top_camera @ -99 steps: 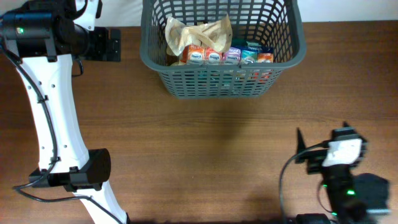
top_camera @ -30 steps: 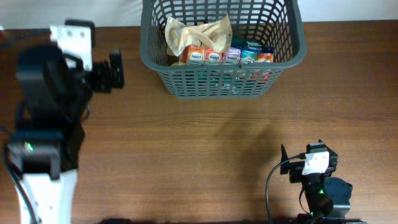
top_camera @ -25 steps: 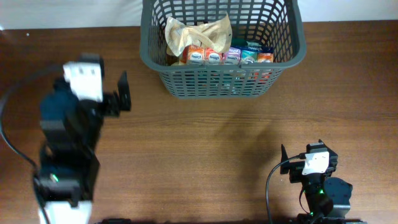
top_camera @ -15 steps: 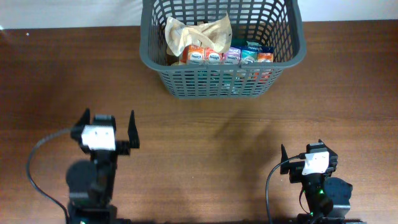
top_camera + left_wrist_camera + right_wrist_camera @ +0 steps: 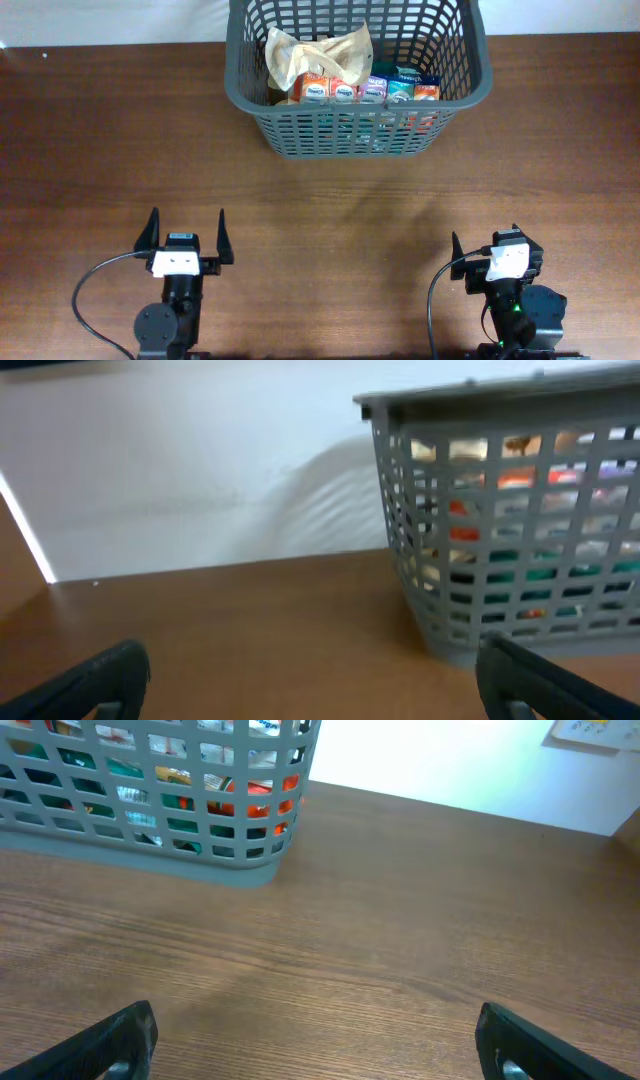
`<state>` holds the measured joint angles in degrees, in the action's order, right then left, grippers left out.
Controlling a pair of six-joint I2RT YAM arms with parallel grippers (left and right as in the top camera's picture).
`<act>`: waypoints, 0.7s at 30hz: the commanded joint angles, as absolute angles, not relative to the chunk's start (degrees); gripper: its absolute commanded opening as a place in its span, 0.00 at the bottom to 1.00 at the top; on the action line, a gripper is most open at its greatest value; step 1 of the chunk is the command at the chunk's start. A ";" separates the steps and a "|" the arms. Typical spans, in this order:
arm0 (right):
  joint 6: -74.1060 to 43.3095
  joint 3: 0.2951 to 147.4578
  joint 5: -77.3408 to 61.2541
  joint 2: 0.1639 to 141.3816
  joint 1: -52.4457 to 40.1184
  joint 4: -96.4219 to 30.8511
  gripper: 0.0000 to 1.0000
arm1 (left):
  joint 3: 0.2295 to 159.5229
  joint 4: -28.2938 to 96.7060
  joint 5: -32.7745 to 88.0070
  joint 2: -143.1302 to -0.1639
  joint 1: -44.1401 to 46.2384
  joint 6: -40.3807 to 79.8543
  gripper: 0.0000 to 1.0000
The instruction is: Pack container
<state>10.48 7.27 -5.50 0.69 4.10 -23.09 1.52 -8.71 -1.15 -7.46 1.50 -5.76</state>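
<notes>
Overhead and wrist views of the packing station. The container (image 5: 350, 135) stands upright at the far edge of the worktop (image 5: 320, 215), roughly central and a little toward the right arm's side, with its far rim running out of the overhead view. Inside it lie a crumpled tan bag (image 5: 320, 50) and, against the near wall, a row of small cartons (image 5: 365, 90) in orange, purple and teal; their colours show through the lattice slots in both wrist views.

The left gripper (image 5: 186, 230) is raised well above the near edge of the worktop, its jaws spread wide with nothing between them. It points toward the far edge, and the container appears ahead and to the right in its wrist view. The right gripper (image 5: 318, 1045) sits likewise at the near edge, jaws wide apart and empty, with the container ahead and to the left. Both grippers are well apart from the container. A white wall (image 5: 200, 470) rises behind the worktop.
</notes>
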 commanded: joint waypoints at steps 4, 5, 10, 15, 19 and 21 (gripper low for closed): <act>10.04 6.76 -5.78 0.21 4.54 -22.92 0.99 | 0.47 -8.10 -1.98 -4.93 1.50 -6.09 0.99; 10.04 6.76 -5.78 0.21 4.54 -22.92 0.99 | 0.47 -8.10 -1.98 -4.60 1.50 -6.07 0.99; 10.04 6.76 -5.78 0.21 4.54 -22.92 0.99 | 0.47 -7.57 -1.98 -0.12 1.50 -6.07 0.99; 10.04 6.76 -5.78 0.21 4.54 -22.92 0.99 | 0.51 -8.12 -1.93 -0.30 1.45 -6.07 0.99; 10.04 6.76 -5.78 0.21 4.54 -22.92 0.99 | 0.51 -6.04 -1.93 -0.30 1.45 -6.07 0.99; 10.04 6.76 -5.78 0.21 4.54 -22.92 0.99 | 0.51 -3.77 -1.93 -0.30 1.45 -6.07 0.99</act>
<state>10.48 7.25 -5.50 0.69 4.10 -23.09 0.84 -5.85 -1.17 -0.78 1.50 -5.76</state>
